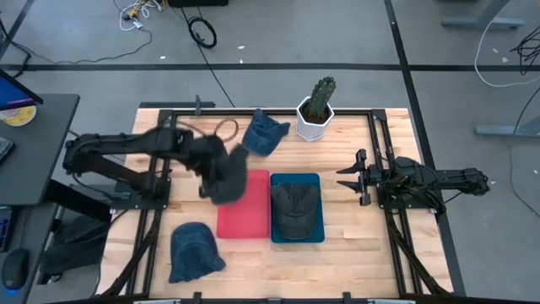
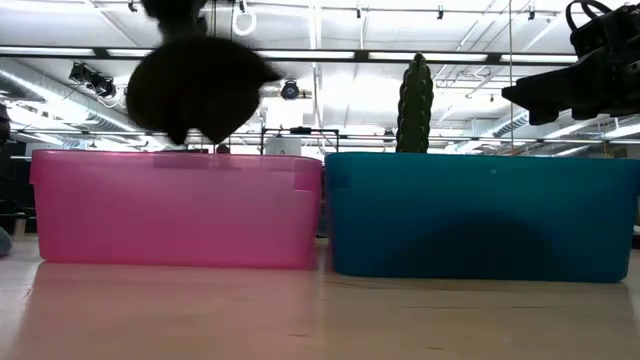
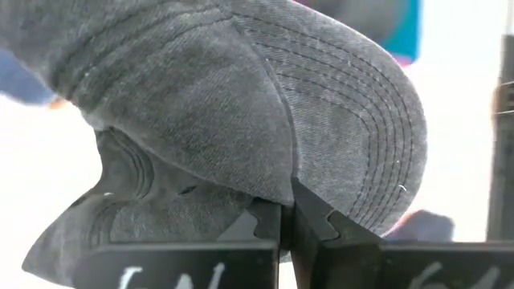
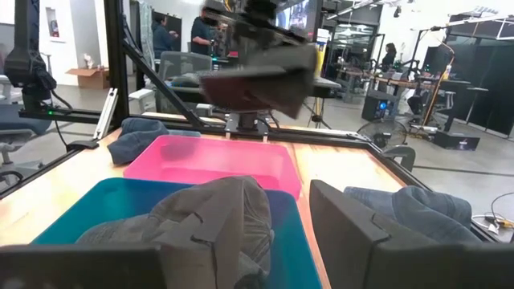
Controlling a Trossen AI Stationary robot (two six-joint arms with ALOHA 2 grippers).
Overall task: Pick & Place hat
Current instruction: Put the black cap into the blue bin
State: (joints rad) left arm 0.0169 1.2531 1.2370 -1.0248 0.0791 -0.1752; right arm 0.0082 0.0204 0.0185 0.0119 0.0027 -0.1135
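Observation:
My left gripper [image 1: 205,162] is shut on a dark grey cap [image 1: 228,177], which hangs in the air over the left part of the pink bin [image 1: 245,221]. In the low view the cap [image 2: 200,90] is above the pink bin's rim [image 2: 175,155]. A second dark grey cap [image 1: 295,209] lies inside the blue bin [image 1: 314,238]. One blue denim cap [image 1: 266,133] lies near the cactus, another [image 1: 194,252] near the table's near-left corner. My right gripper [image 1: 359,177] waits open to the right of the blue bin. My left gripper pinches the cap's edge [image 3: 273,197] between its two shut fingers [image 3: 321,225], close to where the stitched brim [image 3: 361,144] joins the crown. The cap is lifted clear of the table and the bin and hangs below the gripper [image 2: 180,15].
A cactus in a white pot [image 1: 316,110] stands at the far edge, behind the blue bin. The pink and blue bins sit side by side at the table's middle. A black frame rail [image 1: 380,152] borders the wooden table on its left, right and far sides.

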